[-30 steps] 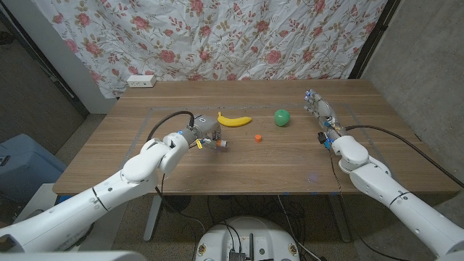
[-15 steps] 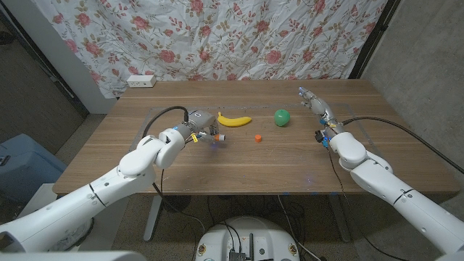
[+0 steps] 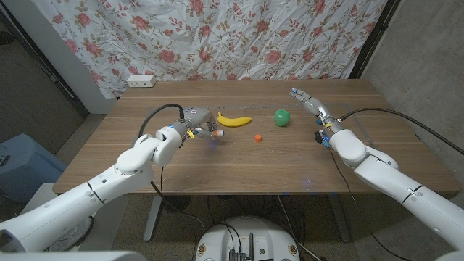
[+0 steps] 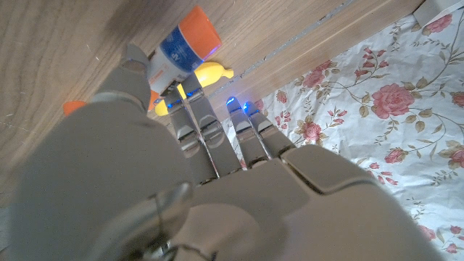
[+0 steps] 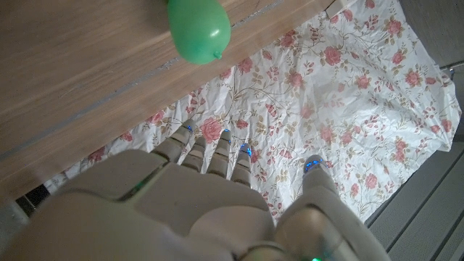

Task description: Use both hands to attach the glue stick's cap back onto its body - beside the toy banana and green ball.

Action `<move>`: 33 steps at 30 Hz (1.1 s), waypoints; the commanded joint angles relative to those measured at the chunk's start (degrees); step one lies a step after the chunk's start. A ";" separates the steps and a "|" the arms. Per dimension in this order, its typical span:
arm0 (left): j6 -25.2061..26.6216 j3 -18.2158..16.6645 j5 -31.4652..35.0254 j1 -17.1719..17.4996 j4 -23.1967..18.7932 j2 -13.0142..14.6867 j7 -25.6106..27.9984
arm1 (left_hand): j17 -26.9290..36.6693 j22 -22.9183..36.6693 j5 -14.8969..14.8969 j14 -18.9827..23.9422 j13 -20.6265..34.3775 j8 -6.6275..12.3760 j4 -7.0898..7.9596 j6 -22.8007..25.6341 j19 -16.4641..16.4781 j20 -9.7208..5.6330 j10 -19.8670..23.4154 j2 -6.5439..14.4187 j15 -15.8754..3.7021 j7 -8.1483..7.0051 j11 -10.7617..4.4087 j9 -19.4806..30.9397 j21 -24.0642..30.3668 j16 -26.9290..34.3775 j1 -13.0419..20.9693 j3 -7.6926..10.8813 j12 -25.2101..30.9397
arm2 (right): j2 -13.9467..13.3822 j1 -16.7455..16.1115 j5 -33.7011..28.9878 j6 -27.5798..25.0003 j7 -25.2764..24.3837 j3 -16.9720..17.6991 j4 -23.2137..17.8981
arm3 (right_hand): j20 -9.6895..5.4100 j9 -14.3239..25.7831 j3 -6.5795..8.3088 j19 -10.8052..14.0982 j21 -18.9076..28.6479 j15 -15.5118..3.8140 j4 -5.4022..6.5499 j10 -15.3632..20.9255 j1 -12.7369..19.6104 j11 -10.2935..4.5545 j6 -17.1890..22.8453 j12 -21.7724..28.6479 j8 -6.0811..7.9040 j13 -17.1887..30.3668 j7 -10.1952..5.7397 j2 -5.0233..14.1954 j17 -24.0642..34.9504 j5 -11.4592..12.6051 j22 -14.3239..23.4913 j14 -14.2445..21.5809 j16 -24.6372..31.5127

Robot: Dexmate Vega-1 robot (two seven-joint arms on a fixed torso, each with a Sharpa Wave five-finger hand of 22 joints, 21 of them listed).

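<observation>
My left hand (image 3: 190, 123) grips the glue stick body (image 3: 215, 134), a blue-and-white tube with an orange end, a little above the table left of centre. In the left wrist view the glue stick body (image 4: 181, 49) sits between the fingertips. The small orange cap (image 3: 258, 137) lies on the wood to its right, also seen as the cap (image 4: 71, 107). The toy banana (image 3: 234, 120) and green ball (image 3: 281, 117) lie just behind. My right hand (image 3: 308, 104) hovers right of the ball, fingers spread, holding nothing. The right wrist view looks past the hand (image 5: 217, 196) to the green ball (image 5: 199, 29).
A white power strip (image 3: 141, 81) lies at the table's (image 3: 239, 167) far left corner. A flowered cloth (image 3: 239, 36) hangs behind the table. Black cables run along both forearms. A faint taped rectangle marks the work area on the wood.
My left hand has drawn back and up with the glue stick body, lifting it off the wood. My right hand has moved away from me and left, toward the green ball.
</observation>
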 commanded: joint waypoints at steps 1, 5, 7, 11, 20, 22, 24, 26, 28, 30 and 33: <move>-1.98 -0.22 -4.00 -0.78 2.63 -0.10 4.22 | 0.04 0.14 0.29 -0.18 0.16 0.24 0.21 7.01 -0.25 -6.92 4.60 1.55 -8.11 0.16 -3.92 0.44 -0.08 -0.07 1.21 0.01 0.33 | -3.28 2.36 -7.86 -9.16 2.78 -2.86 -5.63 | 0.21 0.36 0.26 -1.11 0.15 0.11 -1.06 -1.02 1.52 -0.19 -1.32 -0.28 0.09 0.18 -0.17 -0.51 -0.04 -0.45 0.18 -1.45 -0.19; -3.15 -0.13 -5.74 -1.38 4.13 -0.60 5.78 | 0.03 0.14 0.29 -0.28 0.17 0.23 0.23 7.19 -0.30 -6.96 4.70 1.57 -8.10 0.09 -3.93 0.45 -0.06 -0.09 1.20 -0.06 0.29 | -4.93 4.31 -13.14 -15.59 5.03 -5.46 -8.35 | 0.96 0.42 0.54 -2.02 0.35 0.58 -1.68 -1.41 3.04 -0.63 -2.81 -0.19 0.13 0.25 -0.26 -1.34 -0.08 -0.67 0.20 -2.13 0.02; -3.72 0.04 -6.49 -1.80 4.88 -0.85 6.32 | 0.03 0.14 0.29 -0.31 0.17 0.21 0.24 7.22 -0.33 -7.00 4.72 1.57 -8.10 0.05 -3.93 0.45 -0.06 -0.10 1.19 -0.09 0.26 | -5.44 4.87 -14.06 -16.23 6.15 -6.05 -8.73 | 1.12 0.43 0.58 -2.21 0.35 0.67 -1.75 -1.50 3.31 -0.77 -3.03 -0.19 0.15 0.27 -0.26 -1.48 -0.09 -0.70 0.20 -2.29 0.03; -4.82 0.46 -7.54 -2.64 6.08 -1.20 7.29 | 0.03 0.14 0.29 -0.36 0.17 0.17 0.26 7.25 -0.34 -7.00 4.73 1.57 -8.09 -0.01 -3.91 0.46 -0.04 -0.10 1.16 -0.14 0.21 | -6.48 6.28 -16.72 -18.21 8.73 -7.61 -9.86 | 1.56 0.48 0.71 -2.62 0.38 0.74 -1.95 -1.40 4.10 -0.94 -3.81 -0.06 0.16 0.32 -0.34 -1.91 -0.09 -0.79 0.21 -2.54 0.11; -6.66 0.34 -11.34 -3.64 8.15 -1.98 9.21 | 0.02 0.14 0.29 -0.51 0.18 0.05 0.27 7.28 -0.72 -6.89 4.80 1.60 -8.10 0.00 -3.95 0.48 -0.12 -0.13 1.17 -0.24 0.11 | -7.60 8.65 -22.06 -21.95 13.43 -10.26 -12.62 | 3.12 0.66 1.40 -3.55 0.41 1.88 -2.27 -0.97 6.68 -0.95 -4.06 0.27 0.90 0.53 0.16 -2.69 -0.10 -0.64 0.20 -3.10 0.29; -7.18 0.17 -12.39 -3.75 8.50 -2.04 9.55 | 0.02 0.14 0.29 -0.57 0.18 0.00 0.27 7.24 -0.85 -6.92 4.82 1.60 -8.12 -0.04 -3.96 0.48 -0.16 -0.14 1.17 -0.27 0.08 | -7.78 9.21 -23.69 -22.77 14.43 -10.98 -13.37 | 3.33 0.71 1.67 -4.20 0.31 2.01 -2.31 -0.55 7.57 -1.11 -3.66 0.45 1.24 0.59 0.38 -2.91 -0.09 -0.51 0.20 -3.27 0.35; -7.57 -0.20 -13.74 -3.64 8.85 -2.21 10.09 | 0.02 0.14 0.30 -0.65 0.19 -0.03 0.27 7.25 -0.96 -6.90 4.82 1.61 -8.16 -0.03 -3.96 0.49 -0.18 -0.16 1.17 -0.29 0.06 | -7.98 10.04 -25.37 -23.88 16.15 -11.83 -14.22 | 3.44 0.74 1.89 -5.03 0.15 2.17 -2.33 -0.36 8.30 -1.39 -3.47 0.53 1.45 0.64 0.54 -3.12 -0.08 -0.40 0.20 -3.57 0.34; -7.98 -0.40 -14.77 -3.62 9.25 -2.30 10.56 | 0.02 0.15 0.30 -0.74 0.19 -0.08 0.28 7.21 -1.09 -6.90 4.82 1.63 -8.19 0.00 -3.95 0.49 -0.20 -0.18 1.17 -0.32 0.02 | -7.96 10.68 -27.21 -24.76 17.29 -12.65 -14.87 | 3.60 0.76 2.11 -5.62 0.10 2.34 -2.34 -0.11 9.02 -1.66 -3.32 0.62 1.61 0.68 0.78 -3.30 -0.08 -0.29 0.20 -3.72 0.38; -8.67 -0.36 -15.66 -3.86 9.84 -2.30 10.71 | 0.01 0.15 0.30 -0.83 0.19 -0.12 0.28 7.18 -1.23 -6.90 4.80 1.65 -8.21 -0.09 -3.95 0.50 -0.23 -0.20 1.17 -0.34 -0.02 | -8.09 11.61 -29.06 -25.78 19.35 -13.63 -15.56 | 3.78 0.80 2.41 -6.44 0.06 2.60 -2.35 -0.11 9.94 -1.72 -3.32 0.60 1.74 0.73 1.04 -3.49 -0.07 -0.10 0.20 -3.96 0.41; -9.34 -0.20 -16.21 -4.14 10.48 -2.33 11.00 | 0.01 0.15 0.30 -0.90 0.19 -0.16 0.29 7.15 -1.30 -6.92 4.80 1.65 -8.22 -0.07 -3.95 0.50 -0.23 -0.21 1.16 -0.37 -0.05 | -8.10 12.36 -31.45 -26.37 20.66 -14.72 -15.99 | 3.88 0.81 2.57 -6.82 0.06 2.71 -2.35 0.02 10.44 -1.87 -3.39 0.64 1.78 0.75 1.18 -3.61 -0.06 -0.01 0.20 -4.12 0.41; -10.22 0.07 -16.85 -4.50 11.24 -2.39 11.37 | 0.01 0.15 0.30 -0.97 0.19 -0.19 0.30 7.15 -1.35 -6.85 4.78 1.66 -8.22 0.02 -3.94 0.51 -0.22 -0.22 1.16 -0.39 -0.09 | -7.80 13.20 -33.32 -27.18 23.10 -15.60 -16.50 | 4.17 0.85 2.96 -7.29 0.16 2.88 -2.36 0.16 11.56 -2.17 -3.04 0.67 2.05 0.80 1.26 -3.81 -0.05 0.20 0.19 -4.45 0.42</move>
